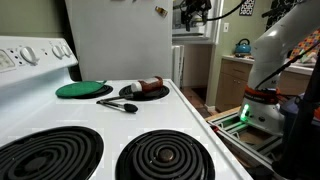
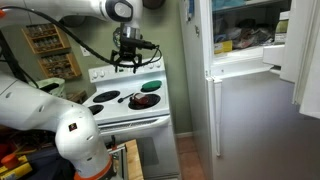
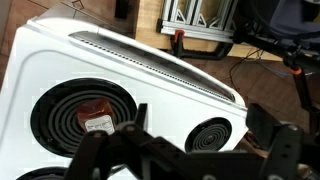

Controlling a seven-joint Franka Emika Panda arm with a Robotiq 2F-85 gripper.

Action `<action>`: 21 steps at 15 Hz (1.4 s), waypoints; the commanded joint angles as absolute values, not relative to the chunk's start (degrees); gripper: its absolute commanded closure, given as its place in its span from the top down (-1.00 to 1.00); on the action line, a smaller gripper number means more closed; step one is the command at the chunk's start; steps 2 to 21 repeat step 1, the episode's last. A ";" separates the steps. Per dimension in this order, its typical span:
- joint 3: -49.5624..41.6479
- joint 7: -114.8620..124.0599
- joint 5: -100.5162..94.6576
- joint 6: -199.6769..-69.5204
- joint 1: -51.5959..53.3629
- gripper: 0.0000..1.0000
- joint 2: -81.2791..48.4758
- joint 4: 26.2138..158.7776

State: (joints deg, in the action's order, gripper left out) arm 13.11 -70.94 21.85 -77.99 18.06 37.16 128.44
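My gripper (image 2: 128, 57) hangs open and empty high above the white stove (image 2: 120, 112); it also shows at the top of an exterior view (image 1: 193, 12). In the wrist view its two dark fingers (image 3: 190, 160) are spread wide, with the stove top between them. Below and to one side, a brown object with a white label (image 3: 96, 119) lies on a dark round plate. The same object (image 1: 150, 88) shows on the stove in both exterior views (image 2: 143, 100). A green round lid (image 1: 83, 89) and a black utensil (image 1: 118, 104) lie next to it.
Two black coil burners (image 1: 165, 157) fill the stove's front. A small burner (image 3: 210, 135) lies under the gripper. A tall fridge with its upper door open (image 2: 250, 90) stands beside the stove. The robot's base (image 1: 262, 100) and a tiled floor (image 3: 200, 50) lie in front.
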 commanded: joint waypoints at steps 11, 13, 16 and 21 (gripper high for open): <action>12.07 -70.23 21.35 -78.22 19.63 1.00 36.81 128.38; 12.07 -70.23 21.35 -78.22 19.63 1.00 36.81 128.38; 12.07 -70.23 21.35 -78.22 19.63 1.00 36.81 128.38; 12.07 -70.23 21.35 -78.22 19.63 1.00 36.81 128.38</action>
